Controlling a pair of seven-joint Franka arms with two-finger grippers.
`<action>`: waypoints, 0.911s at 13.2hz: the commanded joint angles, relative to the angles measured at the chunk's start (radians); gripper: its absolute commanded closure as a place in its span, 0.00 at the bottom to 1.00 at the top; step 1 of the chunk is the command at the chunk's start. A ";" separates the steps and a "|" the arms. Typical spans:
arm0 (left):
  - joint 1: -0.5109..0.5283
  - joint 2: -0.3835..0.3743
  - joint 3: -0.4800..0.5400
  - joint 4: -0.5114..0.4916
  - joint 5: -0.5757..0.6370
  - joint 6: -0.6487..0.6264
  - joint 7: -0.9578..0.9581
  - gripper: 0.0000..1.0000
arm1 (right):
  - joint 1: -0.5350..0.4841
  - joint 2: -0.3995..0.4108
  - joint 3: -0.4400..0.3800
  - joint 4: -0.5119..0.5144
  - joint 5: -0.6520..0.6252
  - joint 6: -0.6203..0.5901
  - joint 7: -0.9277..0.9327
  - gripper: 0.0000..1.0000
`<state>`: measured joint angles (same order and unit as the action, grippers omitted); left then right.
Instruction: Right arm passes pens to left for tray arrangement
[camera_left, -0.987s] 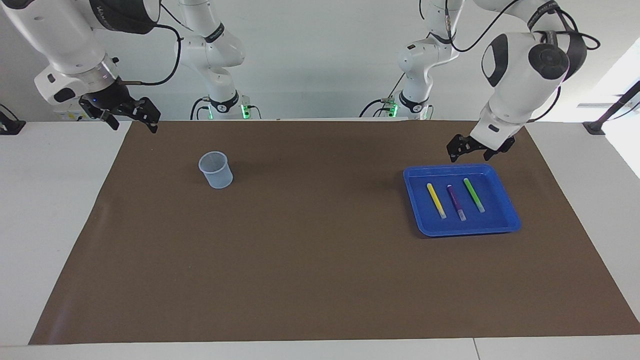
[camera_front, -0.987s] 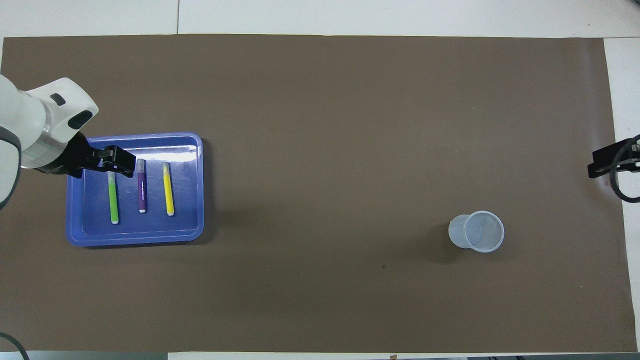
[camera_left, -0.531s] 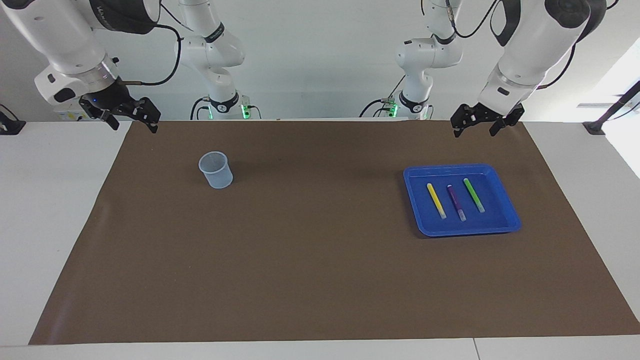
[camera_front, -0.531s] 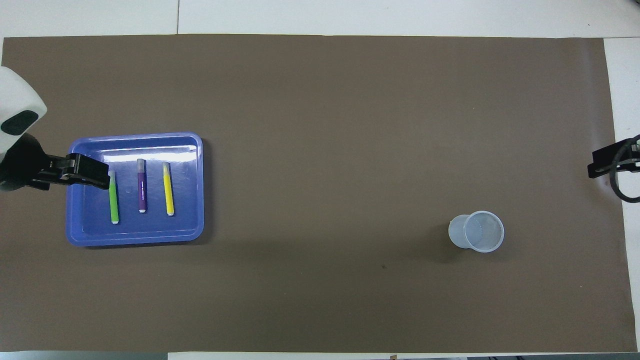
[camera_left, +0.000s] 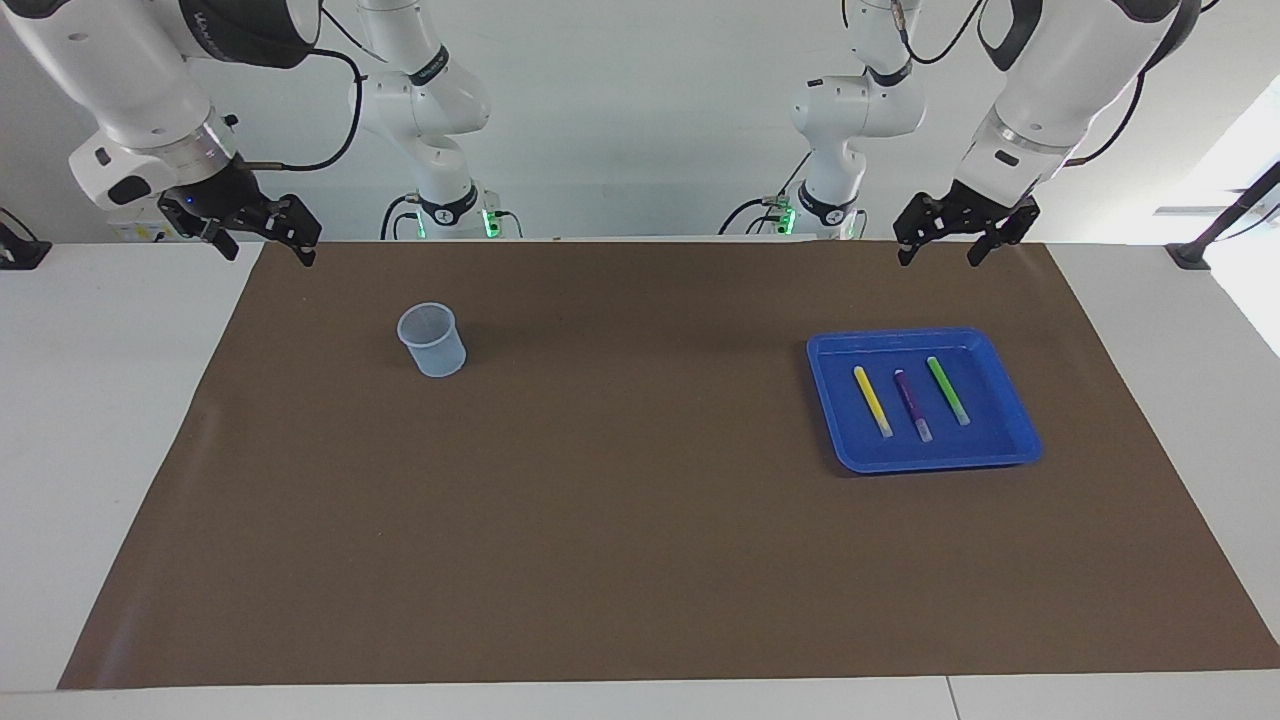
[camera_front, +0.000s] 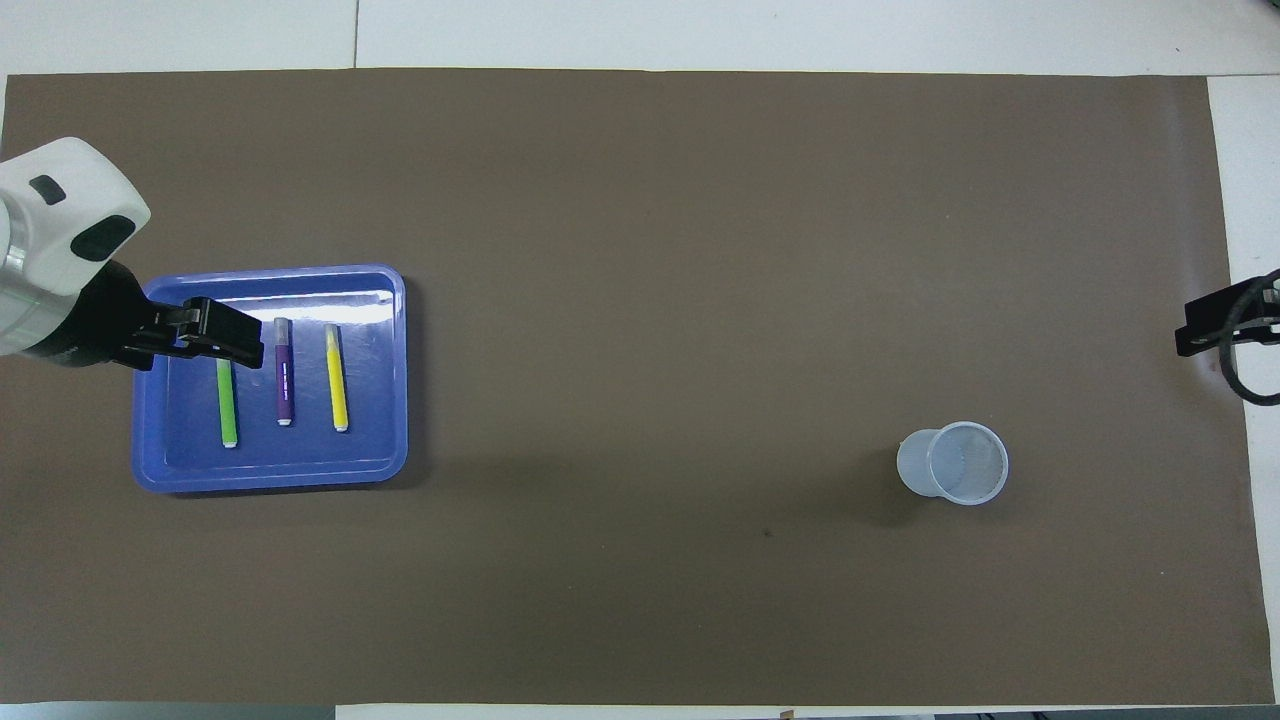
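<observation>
Overhead view | slim pens (camera_front: 284, 385) | glossy rounded-corner plastic tray (camera_front: 390, 380)

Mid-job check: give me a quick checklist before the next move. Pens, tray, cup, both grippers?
1. Slim yellow marker pen, purple marker pen and green marker pen lie side by side, apart, in the tray: ok.
2. Shallow bright-blue plastic tray flat on the brown mat: ok.
3. Left gripper open, empty, raised over the tray: ok.
4. Right gripper open, empty, waiting at its own end: ok.
5. Small translucent pale-blue cup upright, empty: ok.
</observation>
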<state>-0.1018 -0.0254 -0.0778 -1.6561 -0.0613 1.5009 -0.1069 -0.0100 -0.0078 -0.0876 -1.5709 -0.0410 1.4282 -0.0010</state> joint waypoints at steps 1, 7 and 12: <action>-0.022 0.018 0.013 0.082 0.000 -0.090 -0.019 0.00 | -0.007 -0.012 0.000 -0.009 0.021 -0.009 0.003 0.00; -0.012 -0.030 0.009 0.045 0.000 -0.073 -0.016 0.00 | -0.007 -0.012 0.000 -0.009 0.021 -0.009 0.003 0.00; -0.013 -0.031 0.009 0.045 -0.002 -0.064 -0.019 0.00 | -0.007 -0.012 0.000 -0.009 0.021 -0.009 0.003 0.00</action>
<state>-0.1040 -0.0400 -0.0789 -1.5943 -0.0613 1.4356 -0.1136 -0.0100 -0.0078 -0.0876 -1.5709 -0.0410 1.4282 -0.0010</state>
